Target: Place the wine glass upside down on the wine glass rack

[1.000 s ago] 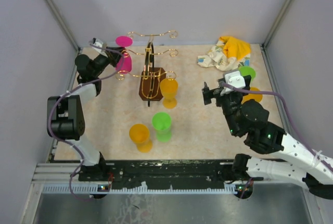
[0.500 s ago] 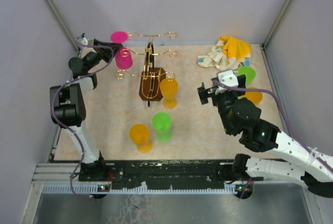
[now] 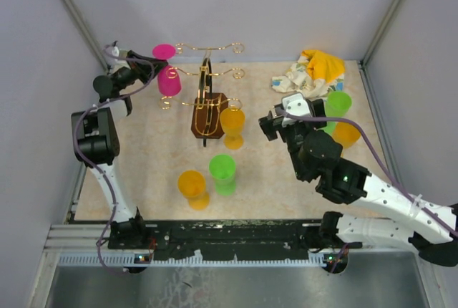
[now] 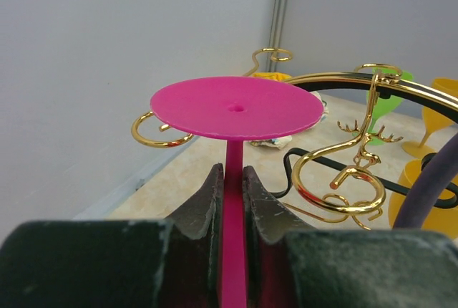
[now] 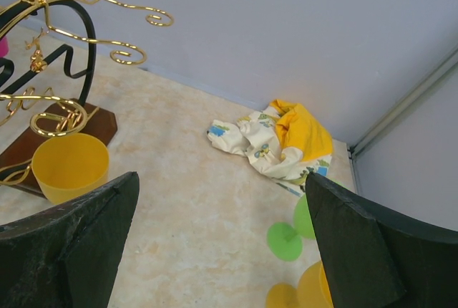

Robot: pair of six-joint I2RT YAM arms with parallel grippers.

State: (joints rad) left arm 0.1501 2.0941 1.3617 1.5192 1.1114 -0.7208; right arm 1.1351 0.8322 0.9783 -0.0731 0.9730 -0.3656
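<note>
My left claw (image 4: 232, 190) is clenched on the stem of the pink wine glass (image 4: 236, 106), which stands upside down, its foot disc level just above my fingers (image 4: 204, 208); a curled gold hook (image 4: 152, 133) of the wine glass rack (image 4: 342, 167) shows at the disc's left rim, whether touching I cannot tell; the rack's arched arm runs off to the right beyond. My right claw (image 5: 222, 179) is released, jaws wide, grasping nothing; ahead on its left an orange glass (image 5: 70, 165) stands just before the rack's brown base (image 5: 96, 118); farther off a crumpled cloth (image 5: 279, 140) lies on the worktop (image 5: 179, 200).
</note>
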